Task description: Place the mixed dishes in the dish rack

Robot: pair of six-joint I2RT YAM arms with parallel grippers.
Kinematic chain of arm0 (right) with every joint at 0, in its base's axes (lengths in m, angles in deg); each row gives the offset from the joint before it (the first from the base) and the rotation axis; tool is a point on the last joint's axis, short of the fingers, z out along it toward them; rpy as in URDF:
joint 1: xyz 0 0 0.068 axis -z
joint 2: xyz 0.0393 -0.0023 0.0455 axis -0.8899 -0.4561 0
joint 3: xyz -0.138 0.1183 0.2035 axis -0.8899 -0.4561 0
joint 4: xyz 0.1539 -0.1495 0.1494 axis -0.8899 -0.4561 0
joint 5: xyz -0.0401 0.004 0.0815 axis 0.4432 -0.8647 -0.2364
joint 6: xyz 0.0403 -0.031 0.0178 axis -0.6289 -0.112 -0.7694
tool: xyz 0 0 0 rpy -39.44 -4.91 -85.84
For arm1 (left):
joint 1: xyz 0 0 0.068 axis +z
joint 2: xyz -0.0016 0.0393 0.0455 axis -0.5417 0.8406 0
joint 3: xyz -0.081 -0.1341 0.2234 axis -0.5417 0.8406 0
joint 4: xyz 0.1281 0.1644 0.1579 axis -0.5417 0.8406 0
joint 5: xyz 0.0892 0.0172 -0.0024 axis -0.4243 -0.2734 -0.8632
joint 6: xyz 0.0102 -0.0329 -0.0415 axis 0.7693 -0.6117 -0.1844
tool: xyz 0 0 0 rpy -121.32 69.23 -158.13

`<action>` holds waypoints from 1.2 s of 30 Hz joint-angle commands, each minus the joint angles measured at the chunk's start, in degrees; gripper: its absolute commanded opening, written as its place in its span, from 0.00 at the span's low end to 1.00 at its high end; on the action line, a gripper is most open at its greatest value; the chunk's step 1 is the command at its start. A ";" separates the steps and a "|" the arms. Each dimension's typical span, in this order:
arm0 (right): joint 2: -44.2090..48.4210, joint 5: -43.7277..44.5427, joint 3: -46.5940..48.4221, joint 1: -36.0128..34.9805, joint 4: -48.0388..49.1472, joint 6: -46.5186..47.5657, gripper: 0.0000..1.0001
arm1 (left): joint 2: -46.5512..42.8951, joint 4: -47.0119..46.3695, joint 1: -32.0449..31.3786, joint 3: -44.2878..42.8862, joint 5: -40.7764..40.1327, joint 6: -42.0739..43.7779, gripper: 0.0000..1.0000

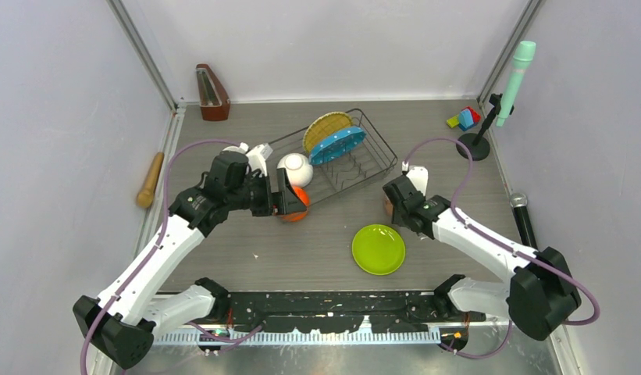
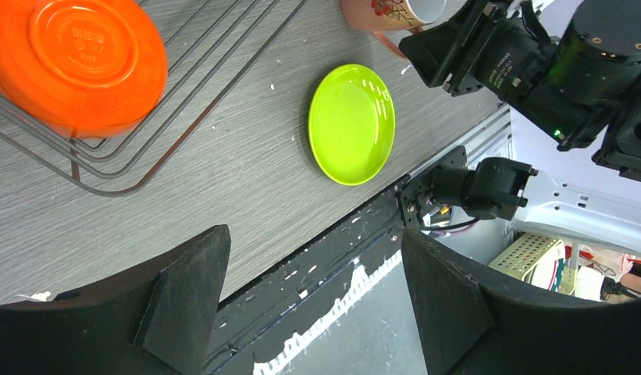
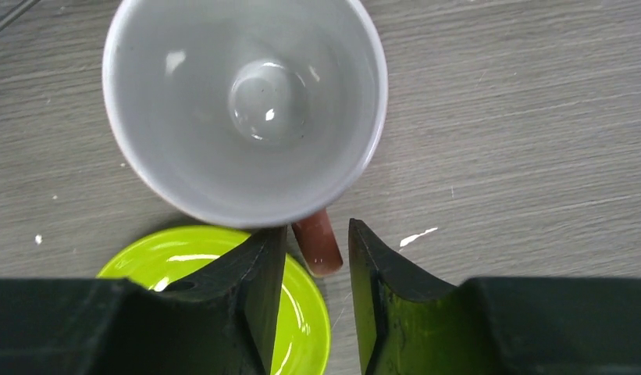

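Hovering by the rack's (image 1: 377, 137) left end, near the middle of the table, the left gripper (image 2: 313, 312) had its fingers spread wide with nothing between them. Just beside it the orange bowl (image 2: 75, 62) lay base-up on the rack's wires, and the white bowl (image 1: 295, 168) sat next to it at the same end. The yellow plate (image 1: 326, 129) and blue plate (image 1: 338, 144) stood on edge in the rack, toward the far edge. The green plate (image 1: 378, 249) lay flat toward the near edge, right of centre. Just beyond it the mug (image 3: 243, 109) stood upright on the table. The right gripper (image 3: 317, 269) had its fingers drawn close on either side of the mug's handle; whether they pinched it could not be told.
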 commanded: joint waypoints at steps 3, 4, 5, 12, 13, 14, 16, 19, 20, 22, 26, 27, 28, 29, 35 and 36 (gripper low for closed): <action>-2.32 4.34 3.01 0.28 4.89 3.07 0.38 | 0.62 0.00 -0.10 -3.36 0.29 -0.05 0.82; -1.72 3.33 2.90 0.24 5.26 3.45 0.30 | 0.81 -0.04 -0.10 -3.50 0.17 -0.16 0.82; -1.33 2.81 2.78 0.23 5.33 3.68 0.19 | 1.11 -0.08 -0.10 -3.74 0.16 -0.37 0.82; 6.57 -0.16 3.30 0.31 2.66 4.01 0.01 | 1.99 -1.73 -0.10 -3.91 1.95 -1.45 0.81; 7.52 -0.38 3.41 0.31 2.26 4.15 0.00 | 2.15 -2.16 -0.06 -3.74 2.16 -1.58 0.81; 9.37 -0.88 3.63 0.31 1.99 4.20 0.00 | 2.24 -2.68 -0.09 -3.56 2.62 -1.70 0.81; 11.59 -1.83 4.69 0.31 0.93 4.29 0.00 | 2.66 -3.84 -0.18 -3.05 3.74 -2.15 0.81; 13.78 -3.66 8.05 0.37 -1.63 3.34 0.00 | 2.96 -6.97 -0.56 -1.60 5.50 -2.81 0.81; 14.02 -4.20 9.82 0.39 -2.66 2.55 0.00 | 2.88 -8.14 -0.76 -1.09 5.77 -2.91 0.82; 14.69 -6.55 12.62 0.47 -3.64 1.32 0.00 | 2.88 -10.93 -1.18 0.05 6.01 -3.50 0.83; 16.27 -14.02 16.86 0.57 -2.65 -1.43 0.00 | 3.66 -18.27 -1.20 2.02 8.30 -8.91 0.91; 16.46 -14.92 17.39 0.57 -2.27 -1.84 0.00 | 3.97 -20.69 -1.24 2.49 9.25 -10.71 0.93; 16.71 -16.67 18.27 0.62 -1.58 -2.59 0.00 | 4.27 -23.42 -1.25 2.89 10.31 -12.57 0.95; 16.76 -17.52 18.66 0.64 -1.30 -3.41 0.00 | 4.40 -26.44 -1.25 3.37 11.02 -14.62 0.97; 17.39 -25.90 20.52 1.76 3.18 -8.96 0.00 | 4.15 -38.04 -0.83 4.04 10.79 -17.86 1.00; 17.49 -29.06 20.72 1.92 4.85 -9.83 0.00 | 4.31 -38.87 -0.58 3.62 10.86 -17.82 1.00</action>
